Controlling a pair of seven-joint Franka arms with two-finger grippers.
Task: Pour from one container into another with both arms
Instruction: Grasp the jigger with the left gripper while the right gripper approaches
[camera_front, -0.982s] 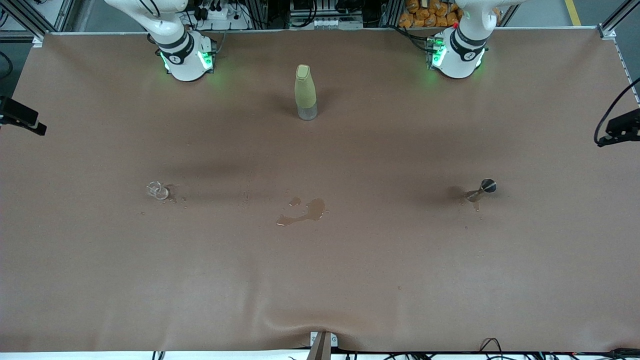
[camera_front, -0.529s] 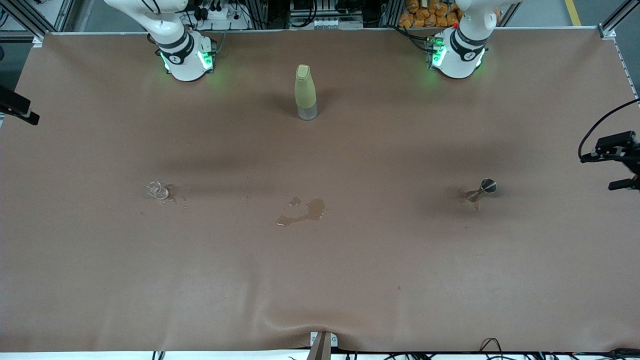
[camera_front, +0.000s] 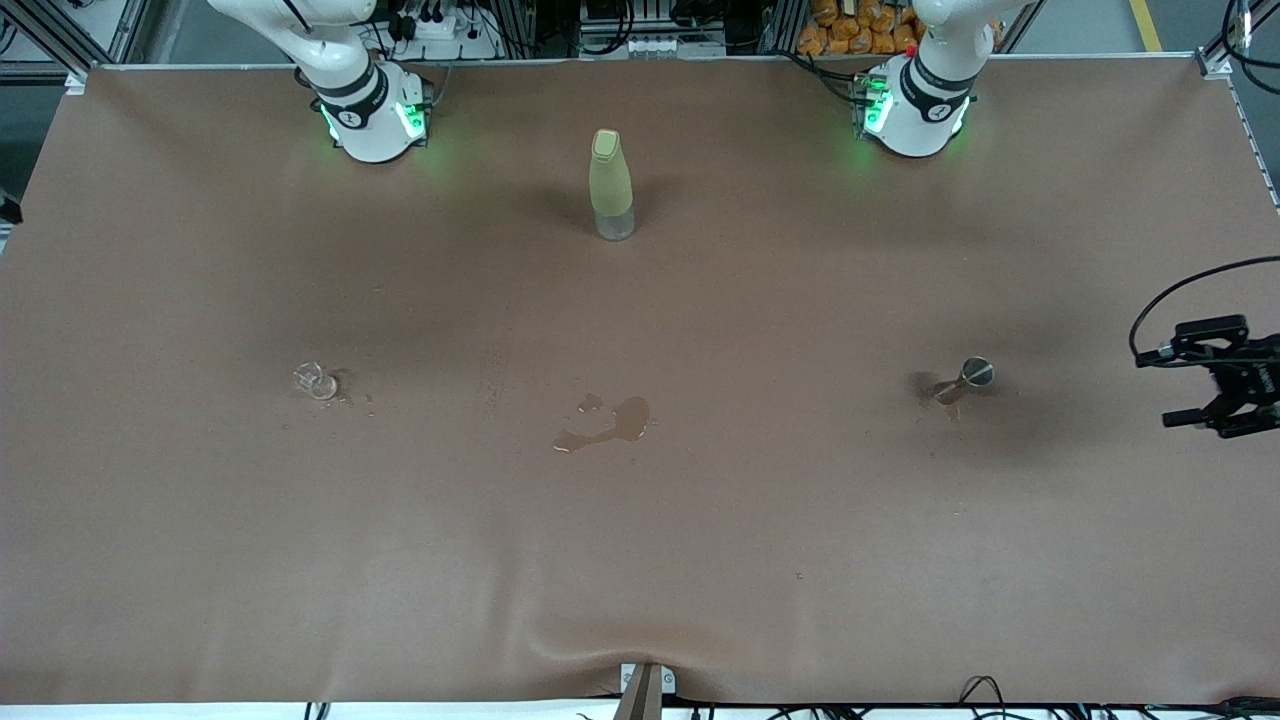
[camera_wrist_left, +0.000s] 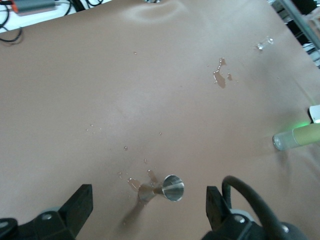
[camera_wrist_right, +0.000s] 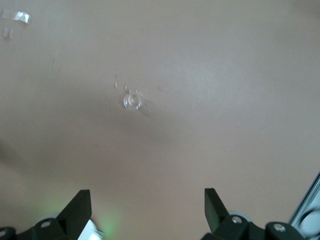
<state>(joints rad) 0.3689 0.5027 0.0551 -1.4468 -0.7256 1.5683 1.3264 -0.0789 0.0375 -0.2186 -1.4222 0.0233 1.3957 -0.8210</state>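
A small steel jigger (camera_front: 968, 378) stands upright on the brown table toward the left arm's end, with wet drops by its foot. My left gripper (camera_front: 1172, 388) hovers open over the table edge beside it. In the left wrist view the jigger (camera_wrist_left: 167, 187) shows between and ahead of the open gripper (camera_wrist_left: 149, 201). A small clear glass (camera_front: 316, 381) sits toward the right arm's end. My right gripper (camera_wrist_right: 146, 200) is open high above the glass (camera_wrist_right: 133, 101) and is out of the front view. Nothing is held.
A yellow-green bottle (camera_front: 611, 183) stands upright between the right arm's base (camera_front: 375, 115) and the left arm's base (camera_front: 915, 110). A puddle of liquid (camera_front: 607, 424) lies mid-table, nearer the front camera. The table cover (camera_front: 640, 560) wrinkles at its front edge.
My left gripper has travelled along the table's end toward the front camera, coming level with the jigger. The right gripper has slid out of the front view. Objects stayed put.
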